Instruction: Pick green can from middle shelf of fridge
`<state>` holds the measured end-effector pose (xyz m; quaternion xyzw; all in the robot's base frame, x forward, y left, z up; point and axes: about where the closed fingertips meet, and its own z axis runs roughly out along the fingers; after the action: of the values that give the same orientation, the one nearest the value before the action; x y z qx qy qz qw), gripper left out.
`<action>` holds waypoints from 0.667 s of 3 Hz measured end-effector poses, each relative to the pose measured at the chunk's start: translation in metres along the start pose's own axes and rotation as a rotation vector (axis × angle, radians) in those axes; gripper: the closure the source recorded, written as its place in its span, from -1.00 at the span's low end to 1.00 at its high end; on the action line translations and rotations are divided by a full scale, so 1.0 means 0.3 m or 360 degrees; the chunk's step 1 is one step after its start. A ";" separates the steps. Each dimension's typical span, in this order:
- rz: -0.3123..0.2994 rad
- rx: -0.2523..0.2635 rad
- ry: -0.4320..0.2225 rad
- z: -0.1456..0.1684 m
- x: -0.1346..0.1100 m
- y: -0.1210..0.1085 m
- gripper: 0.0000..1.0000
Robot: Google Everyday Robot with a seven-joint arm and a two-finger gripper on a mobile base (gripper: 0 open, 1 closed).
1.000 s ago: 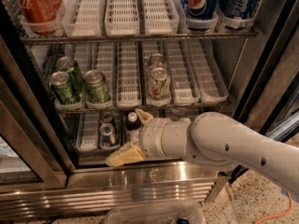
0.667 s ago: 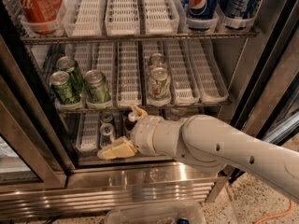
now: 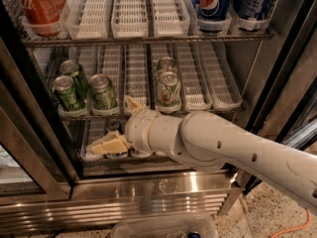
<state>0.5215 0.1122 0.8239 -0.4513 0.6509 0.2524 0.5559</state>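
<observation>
The fridge stands open before me. On the middle shelf, the dull olive-green can stands at the front of a white lane, second from the left. My gripper hangs open and empty just below and right of the can, in front of the shelf's front edge. One cream finger points up beside the can. The other finger reaches down-left in front of the bottom rack. My pale arm comes in from the lower right.
Two brighter green cans stand left of the olive can. Two whitish cans stand to its right. Red cans and blue cans stand at the ends of the top rack. Cans and a bottle sit on the bottom rack. A dark door edge runs along the right.
My gripper and arm have moved left and up, from in front of the bottom rack toward the front edge of the middle shelf. The cans have not moved.
</observation>
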 end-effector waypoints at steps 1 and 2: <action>0.0000 -0.0001 0.0000 0.001 0.000 0.001 -1.00; 0.0024 0.0024 -0.0017 0.013 0.001 0.004 -1.00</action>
<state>0.5225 0.1159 0.8223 -0.4409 0.6532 0.2539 0.5608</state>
